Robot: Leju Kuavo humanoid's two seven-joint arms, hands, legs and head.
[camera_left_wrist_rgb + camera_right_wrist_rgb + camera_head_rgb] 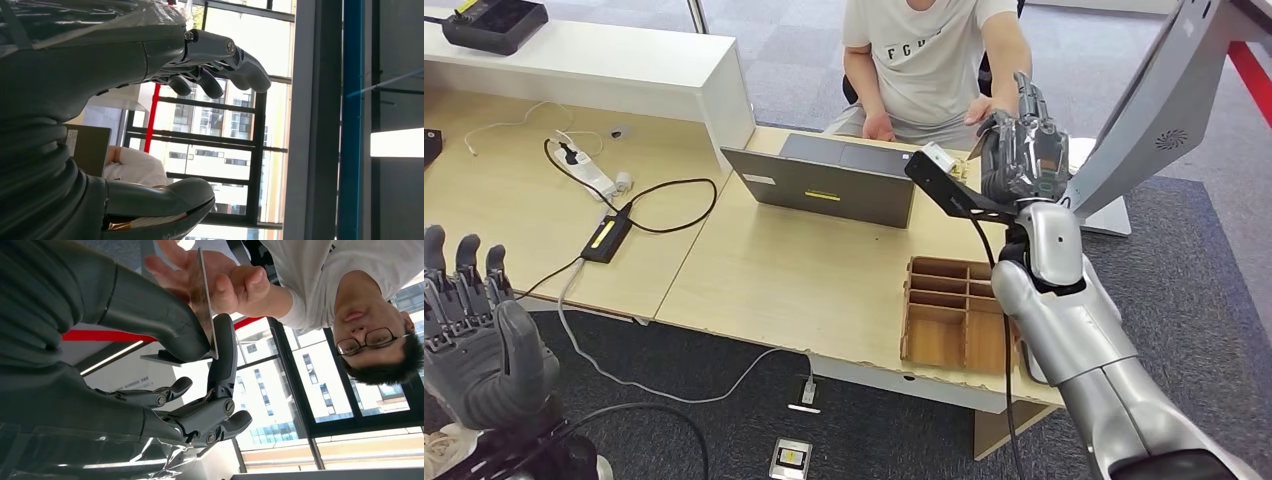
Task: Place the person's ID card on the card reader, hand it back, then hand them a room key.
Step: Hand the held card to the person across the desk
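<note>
1. head view looks down from high over the desk (804, 270) toward the seated person (929, 60).
2. left wrist view sits close behind its hand, facing windows (225, 130).
3. right wrist view, close too, shares that person (350, 300).

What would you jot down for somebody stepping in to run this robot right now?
Right hand: raised over the desk's far edge, pinching a card between thumb and finger; the person's hand has its fingers on the same card.
Left hand: low beside the desk, fingers apart, holding nothing.
Wooden tray sits at the desk's near right, laptop mid-desk.
Whether this is the ID card or the room key, and who is passing it to whom, cannot be told. The handover is not finished; check which steps remain.
</note>
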